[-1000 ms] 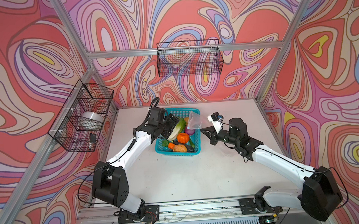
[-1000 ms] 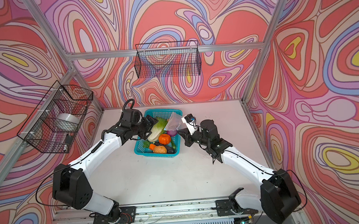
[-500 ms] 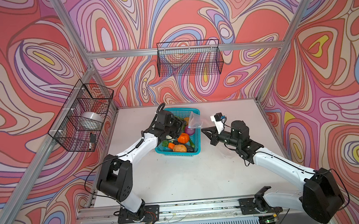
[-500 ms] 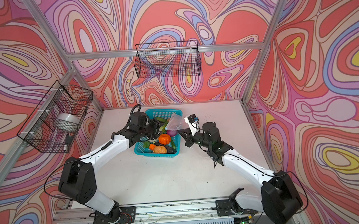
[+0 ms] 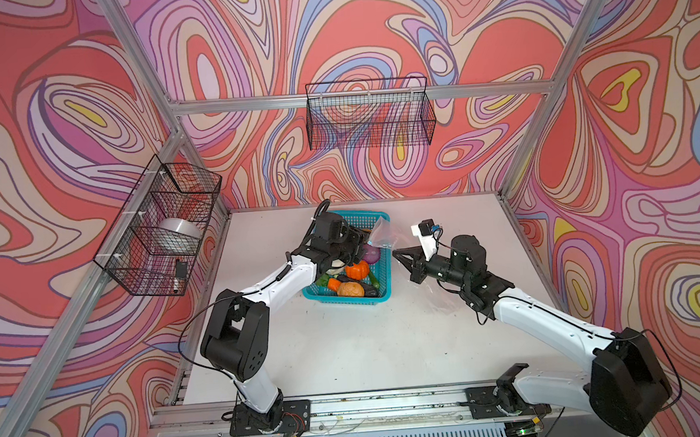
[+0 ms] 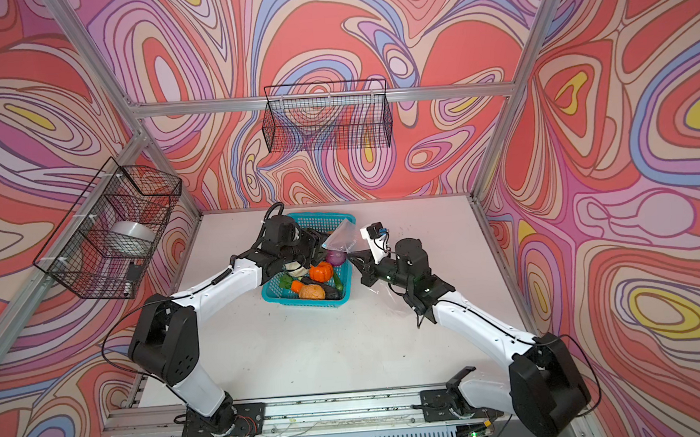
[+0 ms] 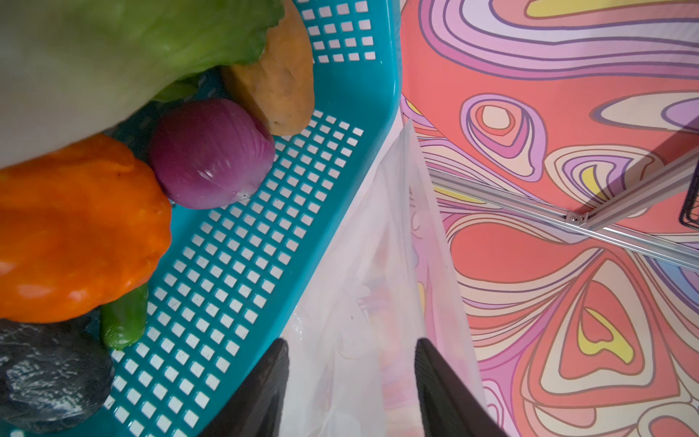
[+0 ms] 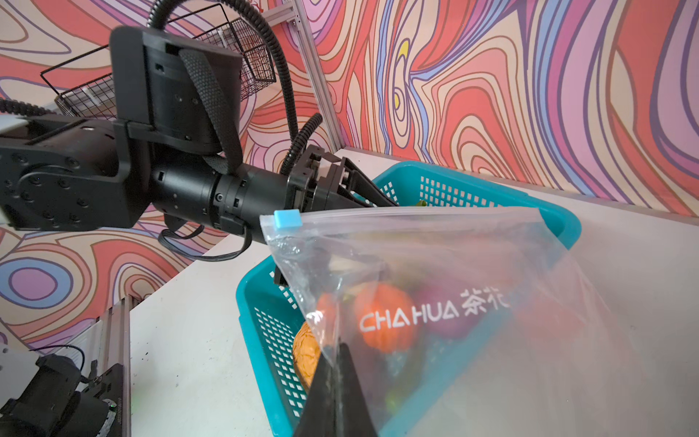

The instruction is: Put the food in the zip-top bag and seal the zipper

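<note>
**Clerk:** Holder?

**Checker:** Teal basket point(image 5: 347, 301) on the white surface point(image 5: 348, 353). It sits mid-surface, toward 12 o'clock, in both top views.

**Clerk:** Contents?

**Checker:** The food, all in the basket.
- Onion point(image 5: 370, 253): at the basket's 3 o'clock.
- Pumpkin point(image 5: 357, 270): about centre, touching the onion.
- Potato point(image 5: 350, 289): at 6 o'clock.
- Carrot point(image 5: 334, 283): at 7 o'clock.

The left wrist view adds these:
- Lettuce point(image 7: 113, 49), covering part of a second potato point(image 7: 280, 75).
- A green piece point(image 7: 125, 321) tucked against the pumpkin.
- A dark eggplant point(image 7: 45, 378) beside the green piece.

**Clerk:** Bag?

**Checker:** Clear bag point(image 5: 380, 236). Its top edge is raised beside the basket's 2 o'clock corner, outside the wall. In the right wrist view the pumpkin and onion show through the film.

**Clerk:** Closure?

**Checker:** Zipper point(image 8: 416, 213) along the raised edge, with a blue slider point(image 8: 287, 219) at one end. I cannot tell whether the track is open or sealed.

**Clerk:** Right gripper?

**Checker:** Right gripper point(image 8: 334, 350), just outside the basket at 3 o'clock. Its fingers are closed, pinching the bag's side edge.

**Clerk:** Left gripper?

**Checker:** Left gripper point(image 7: 350, 344), over the basket's 1 o'clock rim, with its arm coming in from 8 o'clock. Its fingers point(image 7: 272, 378) stand apart with bag film between them. I cannot tell whether they touch the film.
</note>
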You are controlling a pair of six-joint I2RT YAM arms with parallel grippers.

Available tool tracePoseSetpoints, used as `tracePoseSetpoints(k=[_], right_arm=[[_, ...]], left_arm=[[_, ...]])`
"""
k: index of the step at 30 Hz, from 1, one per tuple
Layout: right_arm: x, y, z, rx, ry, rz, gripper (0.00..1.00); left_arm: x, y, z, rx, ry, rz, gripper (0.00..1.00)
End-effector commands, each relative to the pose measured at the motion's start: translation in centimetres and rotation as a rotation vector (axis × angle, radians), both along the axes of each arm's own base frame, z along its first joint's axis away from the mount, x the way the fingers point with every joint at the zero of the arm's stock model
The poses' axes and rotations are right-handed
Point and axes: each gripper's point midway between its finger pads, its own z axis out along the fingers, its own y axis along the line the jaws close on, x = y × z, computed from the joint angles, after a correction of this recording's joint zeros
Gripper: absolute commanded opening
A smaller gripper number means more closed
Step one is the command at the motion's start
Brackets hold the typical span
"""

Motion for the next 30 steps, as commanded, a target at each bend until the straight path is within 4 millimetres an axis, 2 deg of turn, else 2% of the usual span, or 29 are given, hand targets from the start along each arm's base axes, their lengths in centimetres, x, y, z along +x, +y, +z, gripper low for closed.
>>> tracePoseSetpoints(k=[1, 7, 14, 23, 30], right_arm=[[-0.2, -0.3, 1.3, 0.007, -0.030, -0.014, 0.00], [-0.3, -0.2, 1.4, 0.010, -0.029, -0.009, 0.00], [-0.2, -0.1, 1.2, 0.013, -0.020, -0.007, 0.00], [-0.2, 0.2, 1.1, 0.023, -0.006, 0.006, 0.00], [-0.2, 0.2, 1.0, 0.024, -0.007, 0.007, 0.00]], left_arm=[[0.3, 1.0, -0.3, 0.015, 0.018, 0.058, 0.56], [0.3, 1.4, -0.5, 0.022, 0.027, 0.082, 0.58], [0.4, 2.6, -0.2, 0.061, 0.021, 0.138, 0.68], [0.9, 1.8, 1.3, 0.007, -0.012, 0.128, 0.71], [0.8, 0.2, 2.4, -0.034, -0.039, 0.082, 0.67]])
